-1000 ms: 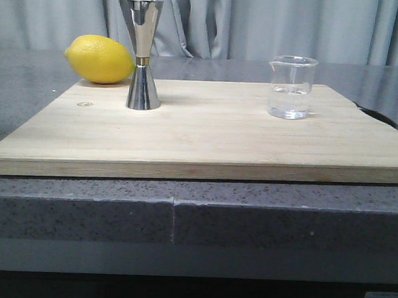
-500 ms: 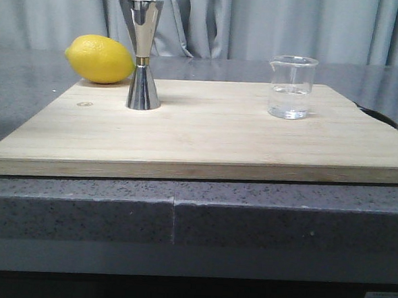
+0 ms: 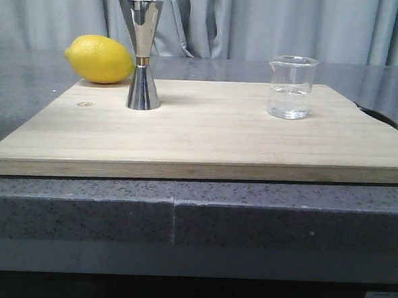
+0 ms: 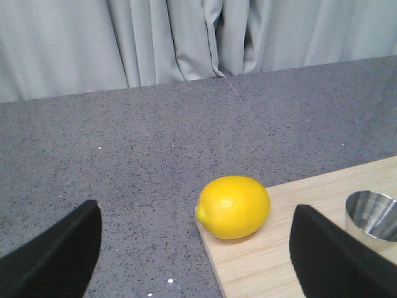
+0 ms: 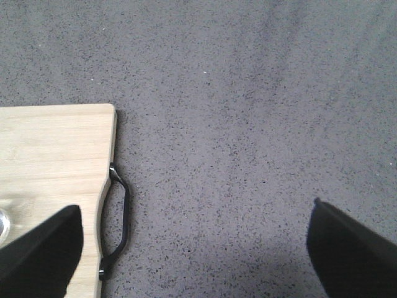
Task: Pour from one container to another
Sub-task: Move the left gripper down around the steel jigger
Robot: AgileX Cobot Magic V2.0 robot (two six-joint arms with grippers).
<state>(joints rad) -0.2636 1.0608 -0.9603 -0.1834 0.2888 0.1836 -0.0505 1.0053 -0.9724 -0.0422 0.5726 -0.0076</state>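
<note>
A small clear glass beaker (image 3: 292, 87) with a little clear liquid stands upright at the right of the wooden board (image 3: 206, 139). The tall steel jigger (image 3: 144, 54) stands upright at the board's back left; its rim (image 4: 372, 214) shows in the left wrist view. My left gripper (image 4: 195, 248) is open and empty above the board's left corner, in front of the lemon. My right gripper (image 5: 195, 248) is open and empty over bare counter to the right of the board. Neither arm appears in the front view.
A yellow lemon (image 3: 100, 59) lies at the board's back left corner (image 4: 234, 207), touching the jigger's left side in the front view. The board has a black handle (image 5: 118, 220) on its right edge. Grey speckled counter (image 3: 26, 98) surrounds the board; grey curtains hang behind.
</note>
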